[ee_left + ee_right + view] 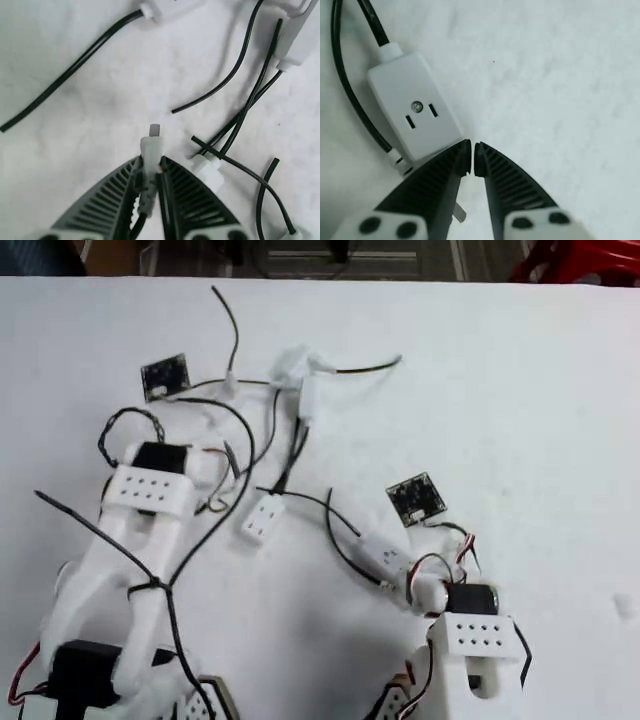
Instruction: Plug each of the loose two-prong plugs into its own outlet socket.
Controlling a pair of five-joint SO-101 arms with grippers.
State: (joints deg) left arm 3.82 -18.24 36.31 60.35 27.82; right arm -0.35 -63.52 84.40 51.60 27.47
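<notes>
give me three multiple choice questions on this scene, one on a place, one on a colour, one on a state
1. Where is the socket relative to the right claw?
A. gripped inside the claw
B. just beside the claw's tip
C. far from the claw

2. What colour is the cord?
A. black
B. red
C. yellow

3. What is the left claw doing?
A. it is wide open
B. it is shut on nothing
C. it is shut on a plug

Answers:
1 B: in the right wrist view, the socket's corner lies next to the claw's tip, not inside the claw.
2 A: the left wrist view shows a black cord running from a white body.
3 C: the white plug sticks out from the closed claw, prong end forward.
</notes>
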